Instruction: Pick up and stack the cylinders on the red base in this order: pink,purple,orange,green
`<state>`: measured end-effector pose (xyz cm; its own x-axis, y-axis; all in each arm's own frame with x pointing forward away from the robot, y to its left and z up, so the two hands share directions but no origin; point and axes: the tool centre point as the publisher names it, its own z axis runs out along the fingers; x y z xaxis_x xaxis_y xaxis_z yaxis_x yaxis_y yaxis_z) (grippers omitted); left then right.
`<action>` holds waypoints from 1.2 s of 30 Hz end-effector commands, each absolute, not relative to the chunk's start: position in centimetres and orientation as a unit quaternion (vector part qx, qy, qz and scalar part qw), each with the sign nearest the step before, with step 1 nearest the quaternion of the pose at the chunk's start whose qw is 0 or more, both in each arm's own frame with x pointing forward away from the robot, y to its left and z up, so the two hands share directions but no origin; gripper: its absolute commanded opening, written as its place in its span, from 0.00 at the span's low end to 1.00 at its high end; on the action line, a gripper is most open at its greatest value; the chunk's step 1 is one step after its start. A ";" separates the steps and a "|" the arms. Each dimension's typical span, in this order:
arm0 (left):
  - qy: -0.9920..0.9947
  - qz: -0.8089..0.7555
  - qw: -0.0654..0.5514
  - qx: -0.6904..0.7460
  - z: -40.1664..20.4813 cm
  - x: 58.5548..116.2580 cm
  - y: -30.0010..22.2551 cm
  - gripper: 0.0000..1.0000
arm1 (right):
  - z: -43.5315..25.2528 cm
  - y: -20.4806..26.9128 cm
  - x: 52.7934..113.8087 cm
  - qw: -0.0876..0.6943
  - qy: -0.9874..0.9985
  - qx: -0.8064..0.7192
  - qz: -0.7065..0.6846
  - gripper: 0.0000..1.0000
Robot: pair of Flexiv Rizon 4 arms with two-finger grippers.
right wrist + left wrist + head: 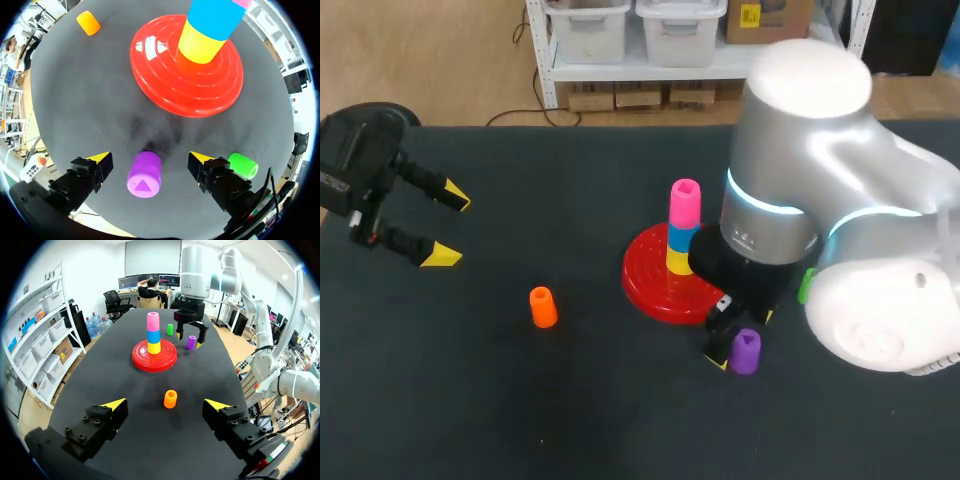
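The left gripper (448, 225) hangs over the left part of the table, its two fingers wide apart and holding nothing. One orange cylinder (543, 307) stands alone, well apart from the red base (645, 288). The base carries three stacked cylinders — yellow (678, 261), blue (682, 238) and the pink cylinder (685, 202) on top. The right gripper (150, 159) keeps its fingers apart around one purple cylinder (144, 175) without touching it. One green cylinder (243, 165) is just beside this gripper.

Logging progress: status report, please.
Right hand open around purple cylinder, not gripping. Left hand open, empty. Pink cylinder already stacked. Nothing in the way.
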<state>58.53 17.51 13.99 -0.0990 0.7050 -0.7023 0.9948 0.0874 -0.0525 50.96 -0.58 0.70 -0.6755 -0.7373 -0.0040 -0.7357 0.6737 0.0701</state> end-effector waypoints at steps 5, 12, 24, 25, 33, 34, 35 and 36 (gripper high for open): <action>0.688 -0.275 0.265 0.618 14.0 58.6 17.6 1.00 | 1.0 -0.4 50.4 0.011 -0.917 0.397 -0.021 1.00; 0.688 -0.275 0.265 0.618 14.0 58.6 17.6 1.00 | 1.4 -1.1 50.0 0.006 -0.923 0.386 -0.013 1.00; 0.688 -0.275 0.265 0.618 14.0 58.6 17.6 1.00 | 1.3 -1.5 49.6 0.007 -0.926 0.376 -0.015 1.00; 0.688 -0.275 0.265 0.618 14.0 58.6 17.6 1.00 | 1.3 -1.5 49.6 0.007 -0.927 0.376 -0.016 1.00; 0.688 -0.275 0.265 0.618 14.0 58.6 17.6 1.00 | 1.2 -1.3 49.7 0.008 -0.926 0.378 -0.019 1.00; 0.688 -0.275 0.265 0.618 14.0 58.6 17.6 1.00 | 1.2 -1.3 49.7 0.008 -0.926 0.378 -0.019 1.00; 0.688 -0.275 0.265 0.618 14.0 58.6 17.6 1.00 | 1.1 -1.3 49.7 0.007 -0.926 0.378 -0.018 1.00; 0.688 -0.275 0.265 0.618 14.0 58.6 17.6 1.00 | 1.1 -1.3 49.7 0.007 -0.926 0.377 -0.019 1.00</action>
<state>58.53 17.51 13.99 -0.0990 0.7050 -0.7023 0.9948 0.0874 -0.0525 49.69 -1.28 1.18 -0.7144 -0.6997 0.0013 -0.6991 0.7139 0.0408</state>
